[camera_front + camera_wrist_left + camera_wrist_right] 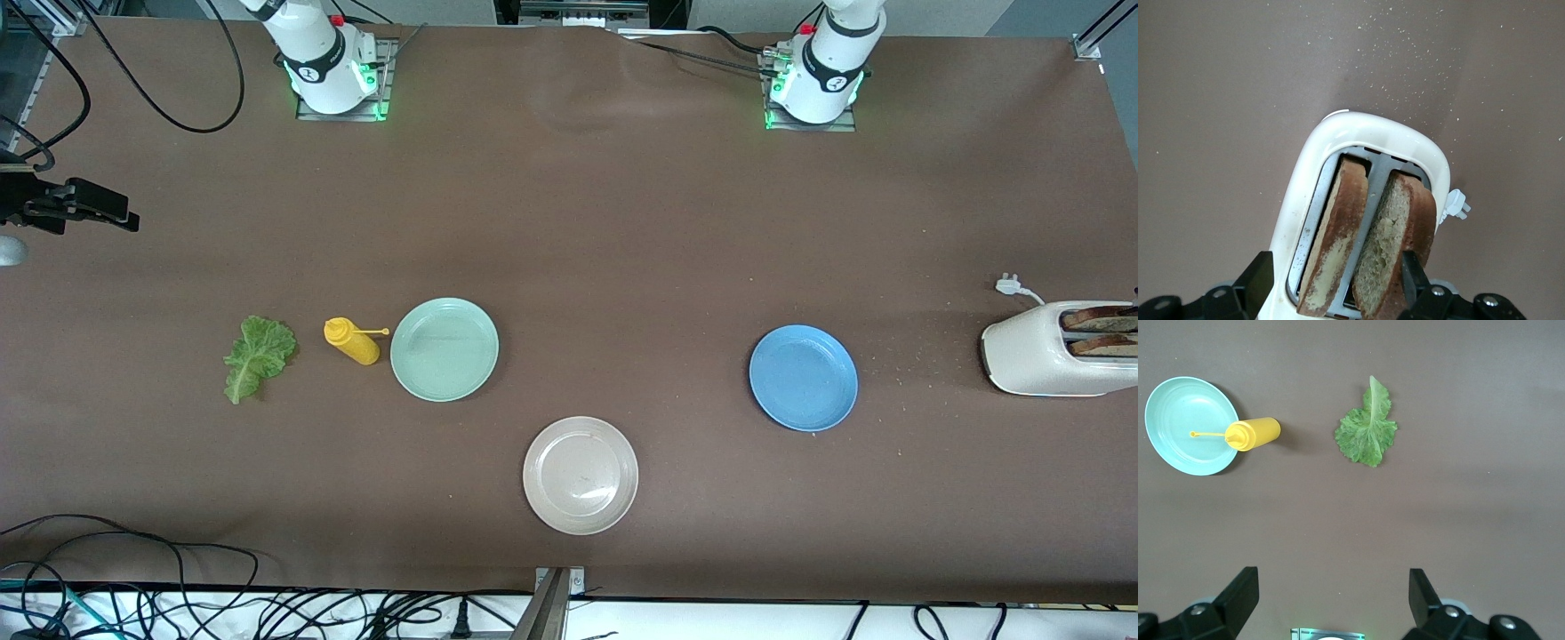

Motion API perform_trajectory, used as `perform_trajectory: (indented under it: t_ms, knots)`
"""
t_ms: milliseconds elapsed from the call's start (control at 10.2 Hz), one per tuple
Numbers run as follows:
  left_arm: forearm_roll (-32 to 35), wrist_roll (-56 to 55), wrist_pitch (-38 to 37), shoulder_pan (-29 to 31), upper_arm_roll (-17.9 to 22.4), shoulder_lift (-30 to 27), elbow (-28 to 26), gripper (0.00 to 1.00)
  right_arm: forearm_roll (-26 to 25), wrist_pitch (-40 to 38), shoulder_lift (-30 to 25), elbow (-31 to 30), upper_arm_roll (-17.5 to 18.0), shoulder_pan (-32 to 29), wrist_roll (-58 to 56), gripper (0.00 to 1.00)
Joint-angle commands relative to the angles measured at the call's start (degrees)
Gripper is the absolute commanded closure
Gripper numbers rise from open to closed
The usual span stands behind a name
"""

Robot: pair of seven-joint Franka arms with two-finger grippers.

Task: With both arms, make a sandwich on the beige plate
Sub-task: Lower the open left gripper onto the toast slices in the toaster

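Observation:
The beige plate (pixel 581 476) lies empty near the table's front edge. Two brown bread slices (pixel 1102 317) (pixel 1338 227) stand upright in the slots of a white toaster (pixel 1040 351) (pixel 1358 133) at the left arm's end of the table. My left gripper (pixel 1336 277) hangs open over the toaster, its fingers (pixel 1261 273) apart on either side of the slices and holding nothing. A green lettuce leaf (pixel 258 354) (pixel 1368 430) lies flat toward the right arm's end. My right gripper (pixel 1333 590) is open and empty, high over bare table. Only my right gripper shows in the front view.
A yellow squeeze bottle (pixel 353 341) (pixel 1255 432) lies between the lettuce and a mint-green plate (pixel 444 348) (pixel 1185 427). A blue plate (pixel 803 377) sits beside the toaster, with crumbs around it. The toaster's plug (pixel 1009 285) lies loose. Cables run along the front edge.

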Motion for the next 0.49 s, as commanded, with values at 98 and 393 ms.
perform_trajectory:
  t_ms: [98,393]
  knots:
    - [1.5,0.0,0.9,0.4,-0.5,-0.7,-1.5,0.16,0.0,-1.1,0.2,1.1,0.2,-0.4,0.1,0.00]
    - [1.6,0.0,1.2,0.3,-0.4,-0.4,-0.9,0.15,0.0,-1.1,0.2,1.1,0.2,-0.4,0.1,0.00]
